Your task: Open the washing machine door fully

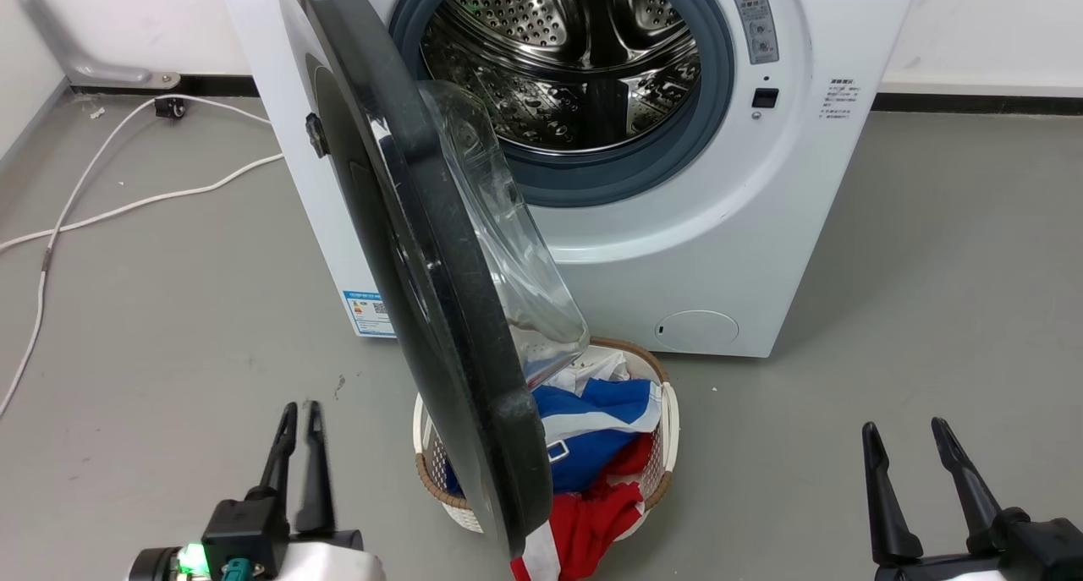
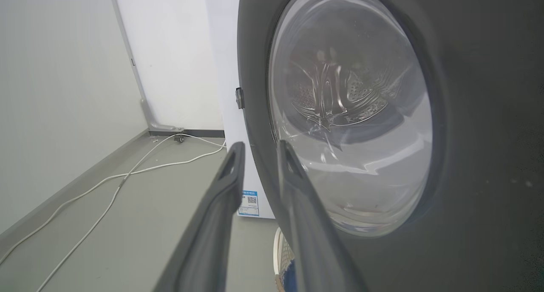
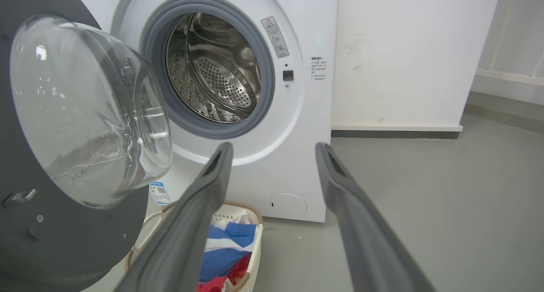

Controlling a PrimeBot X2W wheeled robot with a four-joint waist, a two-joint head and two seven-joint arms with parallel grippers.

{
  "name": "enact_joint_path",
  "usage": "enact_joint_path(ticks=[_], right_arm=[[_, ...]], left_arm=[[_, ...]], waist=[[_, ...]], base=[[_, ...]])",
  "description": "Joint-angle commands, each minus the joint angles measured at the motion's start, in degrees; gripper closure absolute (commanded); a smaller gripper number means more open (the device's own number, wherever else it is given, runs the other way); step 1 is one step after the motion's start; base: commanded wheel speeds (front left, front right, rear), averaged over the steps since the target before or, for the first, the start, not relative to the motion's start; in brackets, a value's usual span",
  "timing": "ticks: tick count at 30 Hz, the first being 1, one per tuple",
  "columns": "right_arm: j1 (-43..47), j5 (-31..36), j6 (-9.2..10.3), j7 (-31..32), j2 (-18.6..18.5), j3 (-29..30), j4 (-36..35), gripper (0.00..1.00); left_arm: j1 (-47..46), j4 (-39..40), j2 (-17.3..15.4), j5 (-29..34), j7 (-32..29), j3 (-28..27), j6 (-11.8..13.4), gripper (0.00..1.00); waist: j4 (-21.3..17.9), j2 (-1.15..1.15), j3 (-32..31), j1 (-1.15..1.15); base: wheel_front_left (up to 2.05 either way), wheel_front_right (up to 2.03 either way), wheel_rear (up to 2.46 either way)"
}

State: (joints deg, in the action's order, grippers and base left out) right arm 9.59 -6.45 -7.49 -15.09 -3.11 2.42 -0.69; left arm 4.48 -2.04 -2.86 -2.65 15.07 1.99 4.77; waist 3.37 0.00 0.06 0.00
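Top of washing machine door (image 1: 406,226) cut off, hiding left of basket (image 1: 673,420); label (image 1: 755,24) print unreadable, perhaps warnings.

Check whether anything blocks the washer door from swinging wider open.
Possibly the left claw, hanging beside the outer face of the washing machine door, the side it must swing toward. The white cable there lies flat on the floor; the laundry basket sits on the inner side.

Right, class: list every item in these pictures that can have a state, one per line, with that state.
Large round glossy black washing machine door: open, standing out from the machine.
Perforated steel drum: nothing seen inside.
White lattice laundry basket: holds blue, red and white clothes.
Left pincer: narrowly open, empty.
Right pincer: wide open, empty.
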Motion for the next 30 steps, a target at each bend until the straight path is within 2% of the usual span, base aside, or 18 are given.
enact_joint_path(ticks=[1, 6, 14, 21, 30], right_arm=[[0.3, 0.4, -0.01, -0.1, 0.3, -0.1, 0.0, 0.0], [0.0, 0.5, -0.01, -0.1, 0.3, -0.1, -0.3, 0.0], [-0.4, 0.3, -0.01, -0.1, 0.3, -0.6, -0.6, 0.0], [-0.4, 0.1, -0.01, -0.1, 0.3, -1.3, -0.4, 0.0], [-0.7, 0.0, -0.01, -0.1, 0.3, -1.6, -0.1, 0.0]], left_arm=[[0.1, 0.3, 0.0, 0.4, 0.2, -0.4, 0.2, 1.0], [-2.5, 4.3, -0.5, 1.2, 0.2, -2.0, 0.6, 1.0], [-7.7, 18.5, -1.6, 4.3, 0.1, -0.5, 1.1, 1.0], [-11.3, 27.2, -2.5, 7.1, 0.1, 7.4, -0.9, 1.0], [-13.5, 29.2, -2.6, 9.1, 0.1, 19.8, -4.2, 1.0]], waist=[[-0.1, 0.0, -0.1, 0.0], [-0.1, 0.0, -0.1, 0.0], [-0.2, 0.0, -0.1, 0.0], [-0.4, 0.0, -0.2, 0.0], [-0.4, 0.0, -0.1, 0.0]], base=[[0.0, 0.0, 0.0], [0.0, 0.0, 0.0], [0.0, 0.0, 0.0], [0.0, 0.0, 0.0], [0.0, 0.0, 0.0]])
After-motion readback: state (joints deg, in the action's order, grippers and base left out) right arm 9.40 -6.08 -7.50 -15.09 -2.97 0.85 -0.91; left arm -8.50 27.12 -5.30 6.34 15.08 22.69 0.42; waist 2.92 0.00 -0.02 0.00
